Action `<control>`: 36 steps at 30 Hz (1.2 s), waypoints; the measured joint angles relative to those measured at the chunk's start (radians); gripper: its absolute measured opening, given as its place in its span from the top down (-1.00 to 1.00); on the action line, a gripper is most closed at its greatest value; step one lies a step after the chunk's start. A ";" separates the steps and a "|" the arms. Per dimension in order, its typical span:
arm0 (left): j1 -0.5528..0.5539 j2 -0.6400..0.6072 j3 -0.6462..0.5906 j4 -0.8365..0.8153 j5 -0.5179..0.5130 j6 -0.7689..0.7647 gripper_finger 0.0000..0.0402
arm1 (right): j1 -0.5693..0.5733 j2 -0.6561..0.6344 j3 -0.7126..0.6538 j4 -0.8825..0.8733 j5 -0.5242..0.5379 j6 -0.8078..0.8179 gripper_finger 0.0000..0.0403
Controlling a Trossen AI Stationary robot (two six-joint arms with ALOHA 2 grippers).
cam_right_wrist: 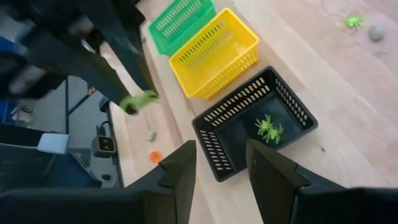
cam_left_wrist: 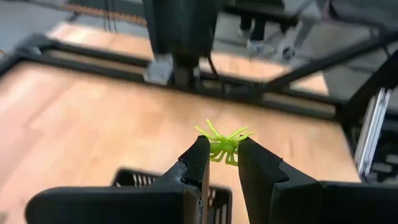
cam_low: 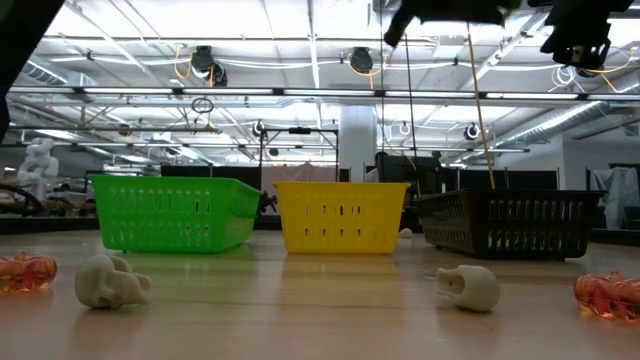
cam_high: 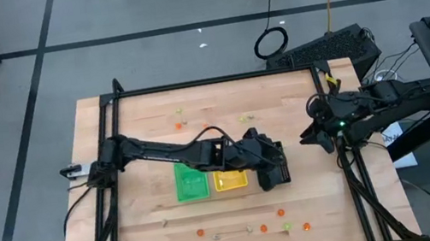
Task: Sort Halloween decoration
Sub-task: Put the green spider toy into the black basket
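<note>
left tool (cam_left_wrist: pixel 221 155) — grips green spider (cam_left_wrist: pixel 224 144) | over black tray (cam_right_wrist: pixel 254 130) (right idle)

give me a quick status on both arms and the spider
Left gripper shut on a yellow-green spider, above the black tray. Right gripper open, empty, at the table's right edge. Nothing in the way.

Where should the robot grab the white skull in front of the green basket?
Probably take the skull from straight above, pinching across its round dome, the widest and smoothest part. It lies low on the table, so a sideways approach would likely scrape the wood.
</note>
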 joint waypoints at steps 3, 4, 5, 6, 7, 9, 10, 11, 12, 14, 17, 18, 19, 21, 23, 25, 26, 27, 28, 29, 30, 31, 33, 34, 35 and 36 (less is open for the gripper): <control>0.000 0.028 0.000 -0.006 0.024 -0.001 0.68 | 0.000 0.001 0.000 -0.014 0.002 0.000 0.35; 0.000 0.035 0.000 -0.007 0.035 -0.001 0.68 | 0.000 0.001 0.000 -0.018 0.002 0.000 0.35; 0.000 0.039 0.000 -0.010 0.041 -0.001 0.68 | 0.000 0.001 0.000 -0.021 0.002 0.000 0.35; 0.000 0.042 0.000 -0.012 0.043 -0.003 0.68 | 0.000 0.001 0.000 -0.022 0.002 0.000 0.35; 0.000 0.047 0.000 -0.011 0.043 -0.003 0.68 | 0.000 0.001 0.000 -0.022 0.003 0.000 0.35; 0.002 0.053 0.000 -0.014 0.043 -0.003 0.68 | 0.000 0.001 0.000 -0.022 0.003 0.000 0.35; 0.003 0.056 0.000 -0.019 0.042 -0.003 0.68 | 0.000 0.001 0.000 -0.021 0.003 0.000 0.35; 0.005 0.064 0.000 -0.019 0.042 -0.003 0.68 | 0.000 0.001 0.000 -0.021 0.003 0.000 0.35; 0.007 0.069 0.000 -0.020 0.042 -0.004 0.68 | 0.000 0.001 0.000 -0.021 0.003 0.000 0.35; 0.012 0.075 0.000 -0.052 0.042 -0.025 0.68 | 0.000 0.001 0.000 -0.021 0.003 0.000 0.35; 0.022 0.092 0.000 -0.063 0.042 -0.065 0.68 | 0.000 0.001 0.000 -0.020 0.003 0.000 0.35; 0.026 0.093 -0.001 -0.072 0.042 -0.077 0.68 | 0.000 0.001 0.000 -0.021 0.003 0.000 0.35; 0.029 0.097 -0.001 -0.069 0.042 -0.083 0.68 | 0.000 0.001 0.000 -0.020 0.003 0.000 0.35; 0.036 0.104 0.000 -0.050 0.041 -0.097 0.68 | 0.000 0.001 0.000 -0.020 0.003 0.000 0.35; 0.040 0.107 0.000 -0.060 0.042 -0.102 0.68 | 0.000 0.001 0.000 -0.020 0.003 0.000 0.35; 0.046 0.117 0.000 -0.056 0.042 -0.102 0.68 | 0.000 0.001 0.000 -0.020 0.003 0.005 0.35; 0.047 0.119 0.000 -0.060 0.042 -0.102 0.68 | 0.000 0.001 0.000 -0.019 0.003 0.010 0.35; 0.047 0.121 0.000 -0.069 0.042 -0.102 0.68 | 0.000 0.001 0.000 -0.018 0.003 0.017 0.35; 0.047 0.122 0.000 -0.074 0.042 -0.102 0.68 | 0.000 0.001 0.000 -0.018 0.003 0.024 0.35; 0.048 0.127 0.000 -0.073 0.042 -0.100 0.68 | 0.000 0.001 0.000 -0.018 0.003 0.026 0.35; 0.048 0.129 0.000 -0.069 0.042 -0.099 0.68 | 0.000 0.001 0.000 -0.018 0.003 0.026 0.35; 0.048 0.131 0.000 -0.074 0.042 -0.096 0.68 | 0.000 0.001 0.000 -0.018 0.002 0.026 0.35; 0.048 0.136 0.000 -0.081 0.043 -0.096 0.68 | 0.000 0.001 0.000 -0.018 0.002 0.026 0.35; 0.048 0.144 0.000 -0.079 0.043 -0.096 0.68 | 0.000 0.001 0.000 -0.018 0.002 0.026 0.35; 0.048 0.149 0.000 -0.077 0.043 -0.096 0.68 | 0.000 0.001 0.000 -0.018 0.002 0.026 0.35; 0.048 0.153 0.000 -0.087 0.044 -0.096 0.68 | 0.000 0.001 0.000 -0.017 0.001 0.026 0.35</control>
